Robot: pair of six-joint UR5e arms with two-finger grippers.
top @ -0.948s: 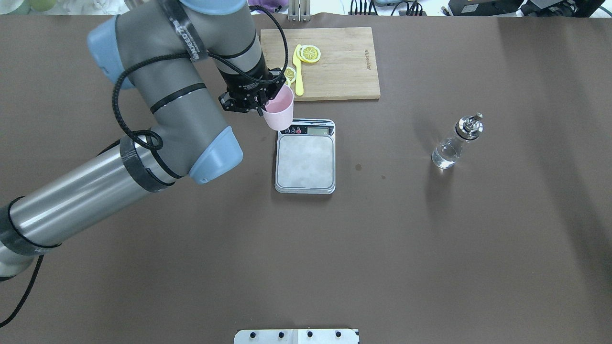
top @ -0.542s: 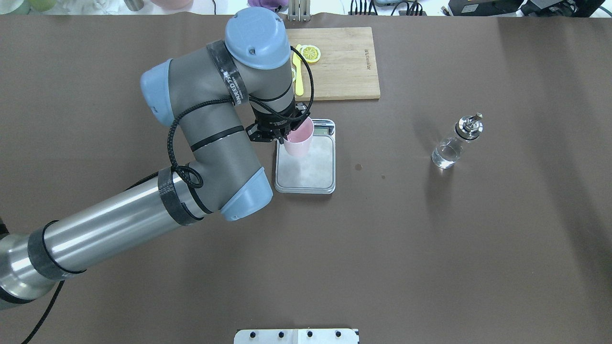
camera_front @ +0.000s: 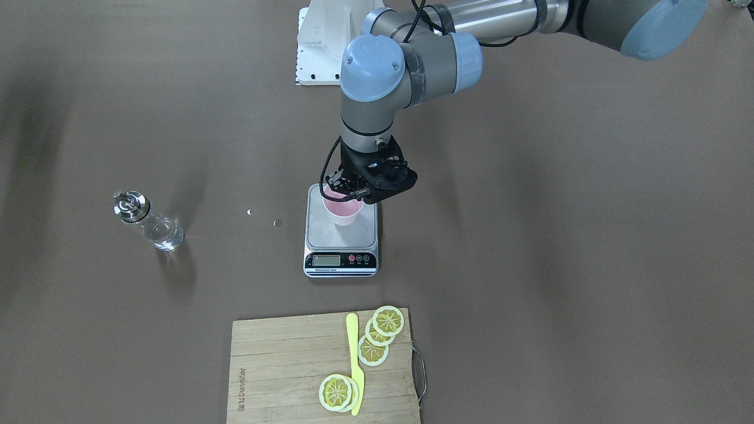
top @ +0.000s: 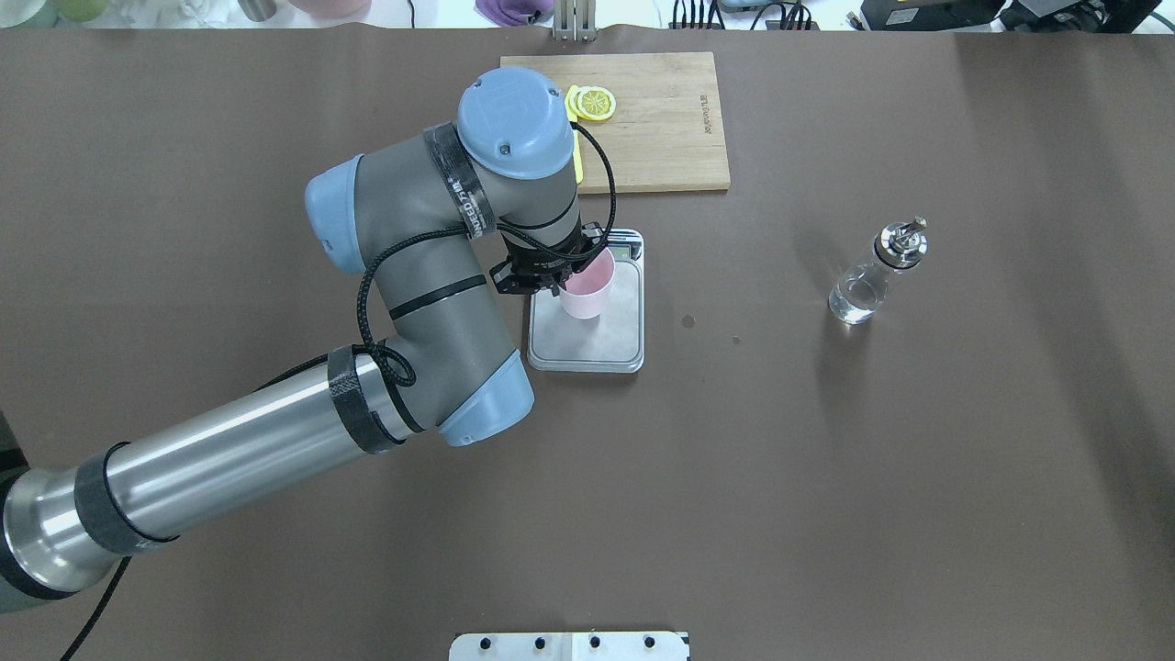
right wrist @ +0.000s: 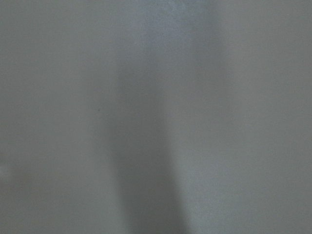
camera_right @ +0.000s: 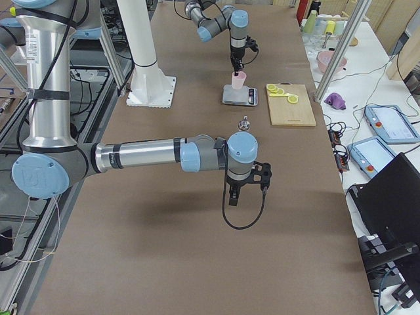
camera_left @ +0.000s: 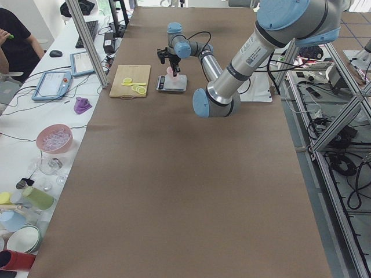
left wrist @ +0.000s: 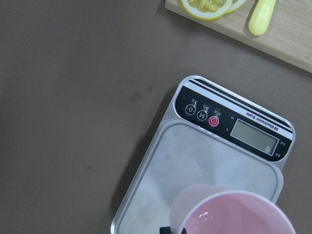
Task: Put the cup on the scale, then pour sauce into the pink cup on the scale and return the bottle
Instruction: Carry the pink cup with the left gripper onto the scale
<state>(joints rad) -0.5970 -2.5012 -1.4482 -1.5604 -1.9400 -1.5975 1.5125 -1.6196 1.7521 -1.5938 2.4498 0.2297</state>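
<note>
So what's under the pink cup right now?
The scale's steel platform lies below the pink cup, which the left gripper holds by its rim. The cup hides its own base, so contact cannot be seen.

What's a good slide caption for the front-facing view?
Left fingers grip the pink cup over the scale; the bottle stands aside.

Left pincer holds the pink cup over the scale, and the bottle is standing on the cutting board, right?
Not quite. The bottle stands on the bare table, apart from the cutting board, as the overhead view shows. The left pincer does hold the pink cup over the scale.
</note>
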